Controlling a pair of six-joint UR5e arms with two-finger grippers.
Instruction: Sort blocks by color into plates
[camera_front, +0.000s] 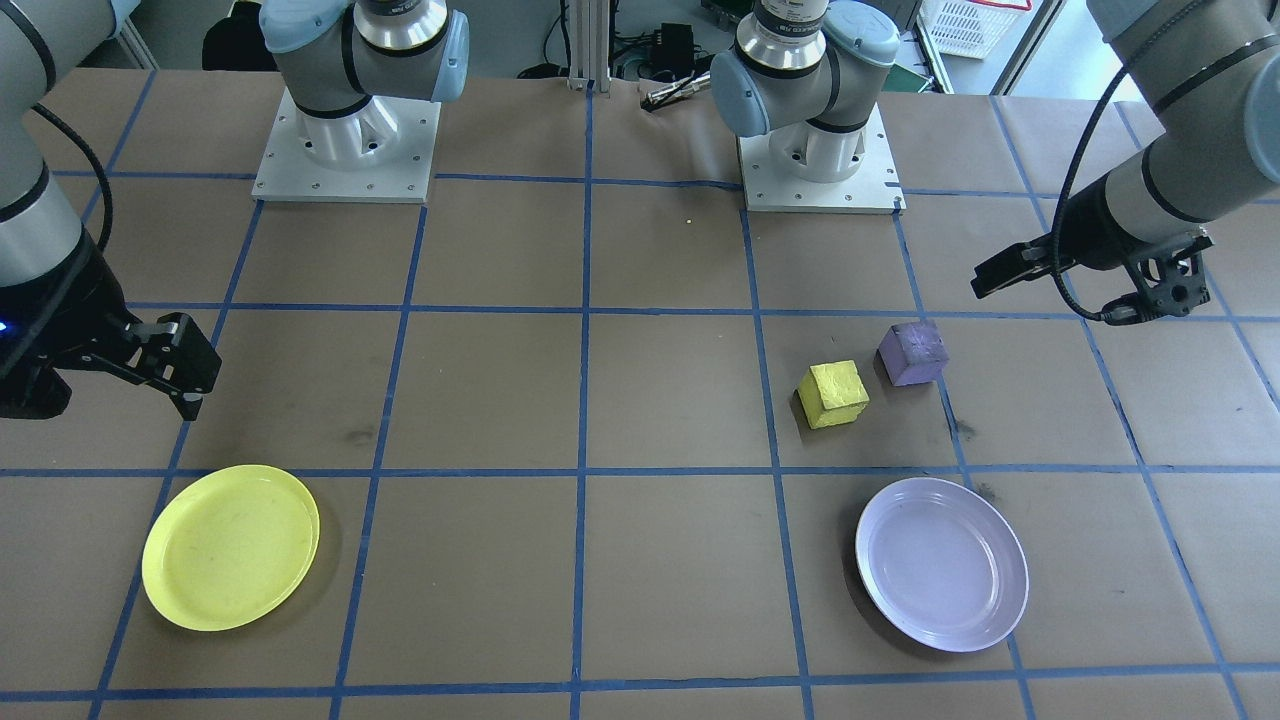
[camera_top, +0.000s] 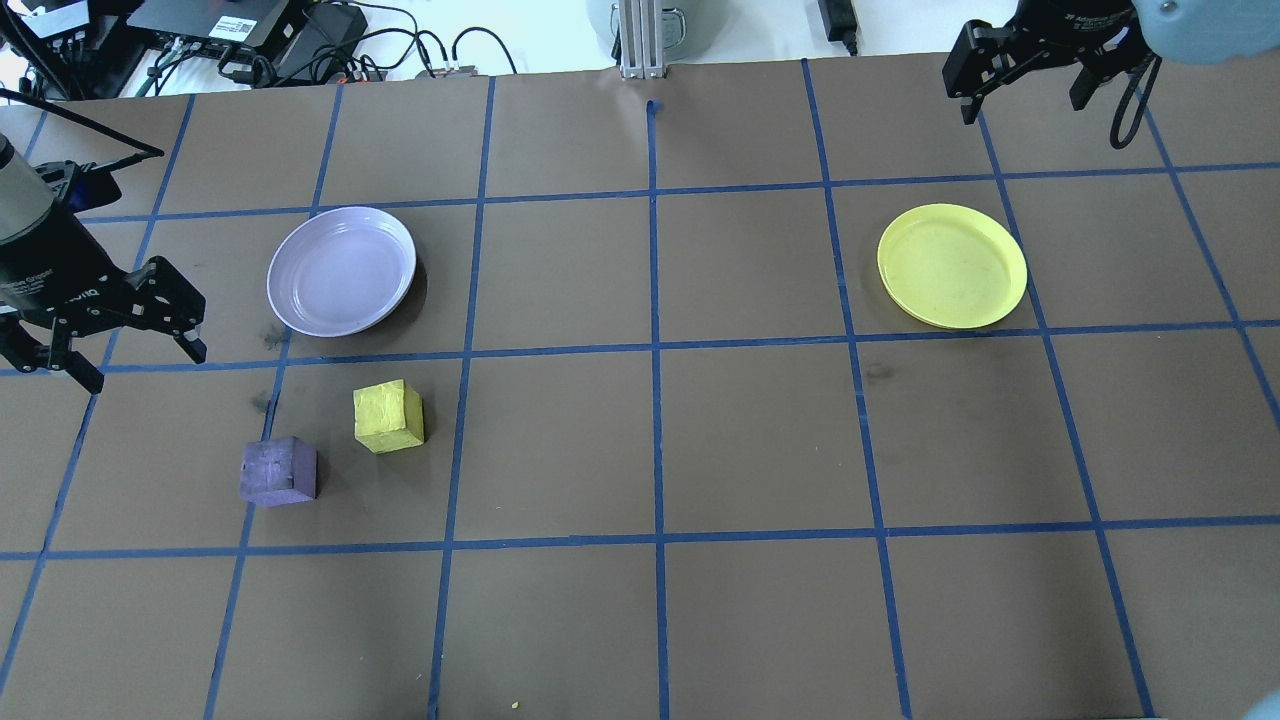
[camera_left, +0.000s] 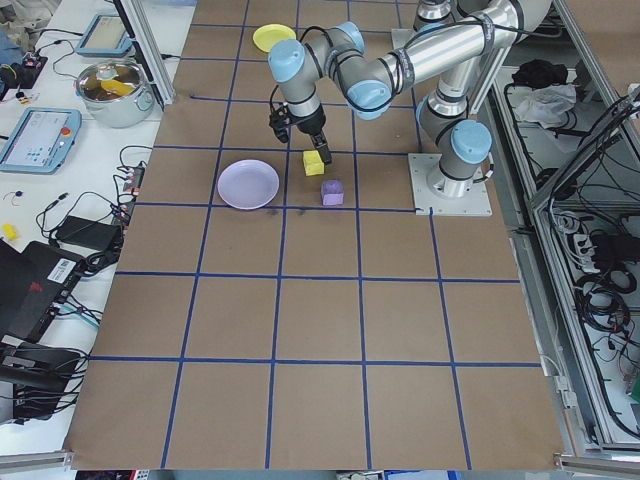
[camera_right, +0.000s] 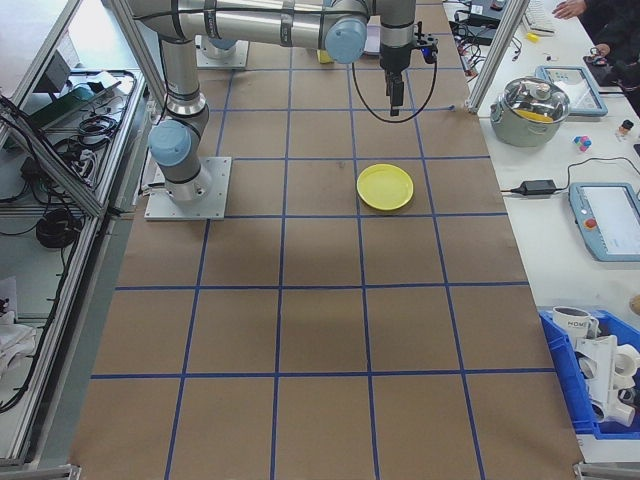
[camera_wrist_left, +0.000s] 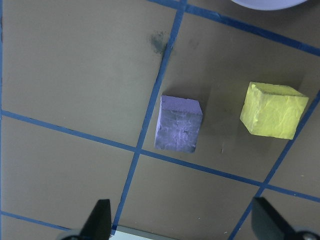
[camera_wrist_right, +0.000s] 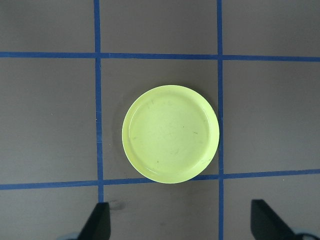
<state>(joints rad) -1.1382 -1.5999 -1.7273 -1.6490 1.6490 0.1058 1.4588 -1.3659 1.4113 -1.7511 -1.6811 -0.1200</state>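
The yellow block (camera_top: 388, 416) and the purple block (camera_top: 279, 471) sit side by side on the brown table, a little apart, just short of the empty lavender plate (camera_top: 342, 270). The yellow plate (camera_top: 952, 265) lies empty on the other half. My left gripper (camera_top: 143, 362) hovers open and empty beside the lavender plate. In its wrist view the purple block (camera_wrist_left: 178, 124) and the yellow block (camera_wrist_left: 272, 110) lie ahead of the spread fingertips (camera_wrist_left: 100, 220). My right gripper (camera_top: 1025, 100) hangs open and empty beyond the yellow plate (camera_wrist_right: 170, 133).
Blue tape lines divide the table into squares. Both arm bases (camera_front: 345, 140) (camera_front: 820, 150) stand on the robot's side. Cables and electronics (camera_top: 250, 30) crowd the far edge. A side bench carries a metal pot (camera_left: 115, 90) and tablets.
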